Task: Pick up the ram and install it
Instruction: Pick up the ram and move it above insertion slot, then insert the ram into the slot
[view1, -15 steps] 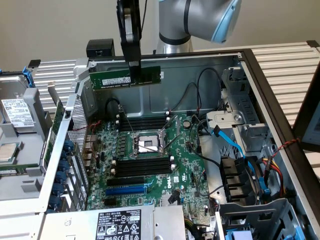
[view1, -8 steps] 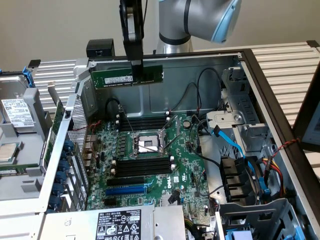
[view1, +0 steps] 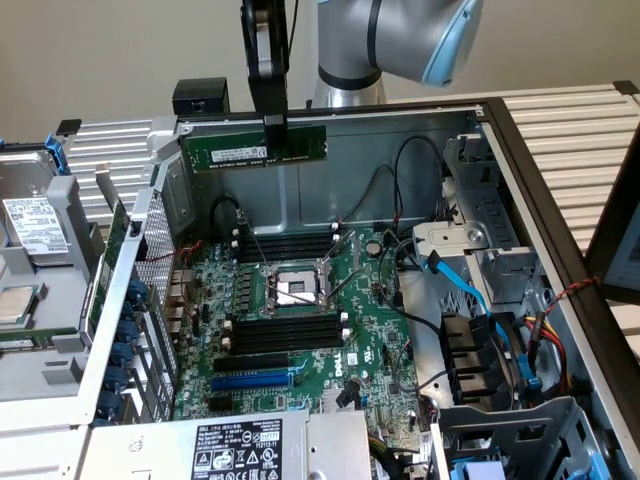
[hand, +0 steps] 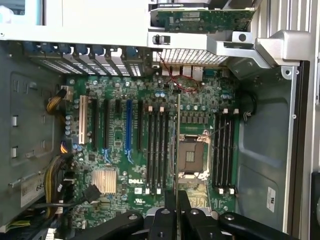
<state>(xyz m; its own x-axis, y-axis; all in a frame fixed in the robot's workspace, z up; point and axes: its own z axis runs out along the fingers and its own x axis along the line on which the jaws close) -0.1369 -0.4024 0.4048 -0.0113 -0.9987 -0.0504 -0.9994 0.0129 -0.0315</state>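
The ram (view1: 255, 150), a long dark-green stick with a white label, hangs level high above the open computer case, near its back wall. My gripper (view1: 272, 128) is shut on it from above, pinching it near the middle. Below lies the green motherboard (view1: 370, 330) with two banks of black memory slots (view1: 285, 335), one on each side of the CPU socket (view1: 295, 290). In the wrist view the ram (hand: 178, 145) shows edge-on as a thin line running out from my gripper (hand: 177, 212), over the strip between the slots (hand: 157, 150) and the socket (hand: 192, 157).
A blue expansion slot (view1: 255, 381) lies in front of the near slot bank. Blue and black cables (view1: 470, 295) and drive bays fill the case on the exterior view's right. A hard drive (view1: 35, 230) sits outside the case on the left. The power supply (view1: 235, 450) stands at the front.
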